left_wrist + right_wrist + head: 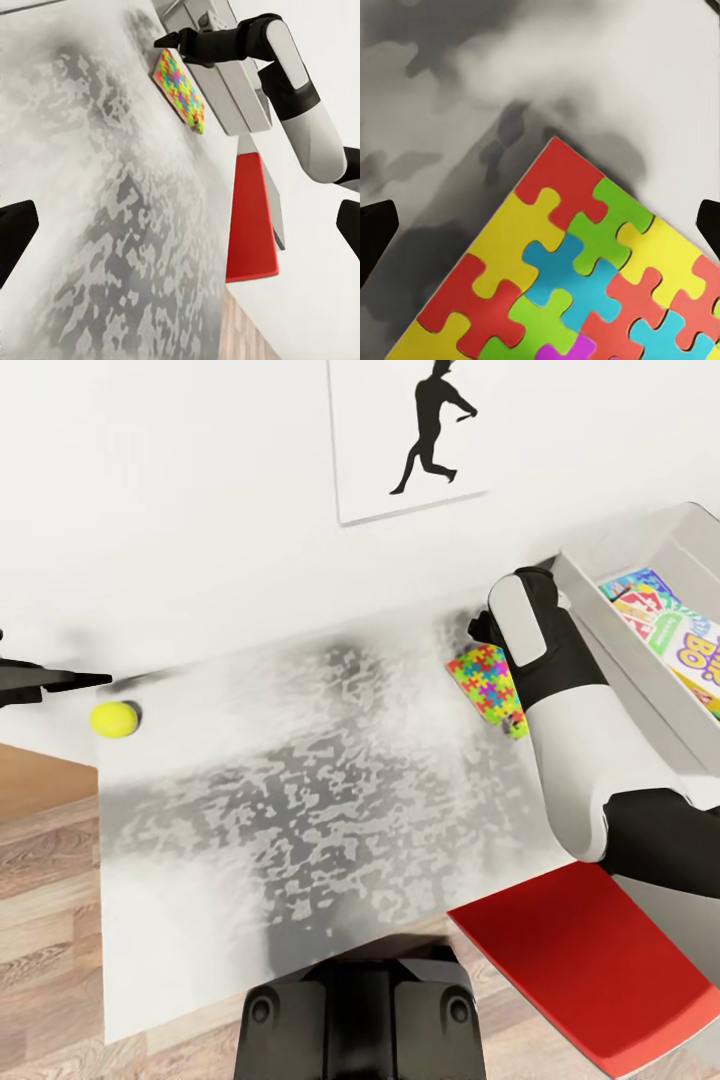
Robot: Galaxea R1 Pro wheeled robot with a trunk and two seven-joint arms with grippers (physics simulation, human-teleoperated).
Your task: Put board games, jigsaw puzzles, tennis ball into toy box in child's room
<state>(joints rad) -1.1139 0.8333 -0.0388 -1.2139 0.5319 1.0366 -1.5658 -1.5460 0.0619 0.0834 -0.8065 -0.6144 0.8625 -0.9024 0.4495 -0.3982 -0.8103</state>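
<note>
A jigsaw puzzle [485, 678] lies flat on the table [300, 810] at its far right, beside the toy box [610, 645]. My right gripper [540, 225] hovers open just above the jigsaw puzzle [577, 277], with a dark fingertip [375, 236] at each side of that view. A colourful board game [680, 640] lettered "BO" lies inside the toy box. The tennis ball [113, 719] rests near the table's far left corner. My left gripper [180, 229] is open and empty, and its dark fingers [55, 680] reach in just above the ball. The bed is out of view.
A red chair [590, 960] stands at the table's near right, partly under my right arm. A white wall with a black silhouette picture [410, 435] backs the table. Wood floor [40, 840] shows past the table's left edge. My base [360, 1020] is against the near edge.
</note>
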